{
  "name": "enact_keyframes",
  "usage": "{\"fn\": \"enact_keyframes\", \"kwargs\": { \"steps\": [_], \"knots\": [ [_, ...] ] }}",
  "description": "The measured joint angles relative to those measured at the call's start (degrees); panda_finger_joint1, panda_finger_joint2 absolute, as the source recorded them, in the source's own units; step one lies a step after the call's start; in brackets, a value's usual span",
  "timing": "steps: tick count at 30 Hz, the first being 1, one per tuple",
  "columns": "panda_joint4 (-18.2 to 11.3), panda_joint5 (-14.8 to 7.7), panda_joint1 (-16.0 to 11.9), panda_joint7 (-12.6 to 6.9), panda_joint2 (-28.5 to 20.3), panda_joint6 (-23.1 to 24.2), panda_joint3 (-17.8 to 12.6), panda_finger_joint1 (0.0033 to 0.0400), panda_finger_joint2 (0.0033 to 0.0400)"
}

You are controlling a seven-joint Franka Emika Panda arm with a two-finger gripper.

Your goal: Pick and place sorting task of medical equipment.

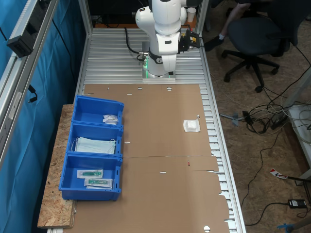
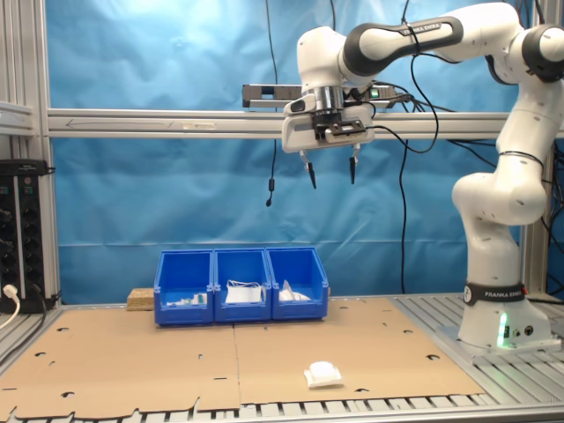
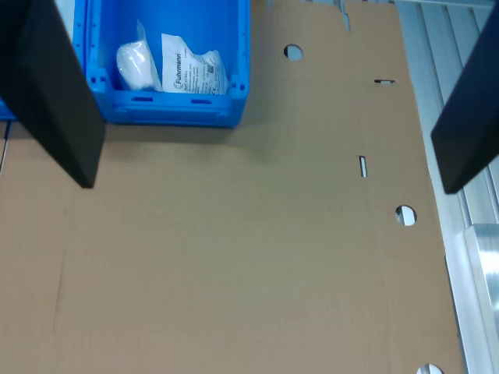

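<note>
First exterior view: brown cardboard [image 1: 155, 145] apparently covers slatted table [image 1: 112, 63].

This is a robotics lab: an aluminium-profile bench [image 1: 146, 53] under cardboard sheeting [image 1: 160, 145], blue curtains [image 2: 176, 194] behind, cables strewn over the floor [image 1: 262, 116] at three o'clock, and an office chair [image 1: 257, 34] beyond.

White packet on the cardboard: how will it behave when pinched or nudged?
The white packet looks thin and crinkled, so it is probably soft and may bend when pinched. Lying flat on the cardboard, it seems unlikely to roll or tip. It looks light, so a nudge would likely slide it.
</note>
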Motion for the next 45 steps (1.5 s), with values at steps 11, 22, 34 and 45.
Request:
{"fn": "enact_keyframes", "kwargs": {
  "steps": [11, 22, 34, 45],
  "knots": [
    [0.61, 0.00, -4.62, 0.00, 2.30, 1.26, 7.26, 0.0400, 0.0400],
    [0.83, 0.00, -16.32, 0.00, 5.41, 3.65, 23.10, 0.0400, 0.0400],
    [0.75, 0.00, -21.05, 0.00, 9.45, 10.53, 32.04, 0.0400, 0.0400],
    [-1.48, 0.00, -22.15, 0.00, 12.56, 18.65, 33.91, 0.0400, 0.0400]
  ]
}}
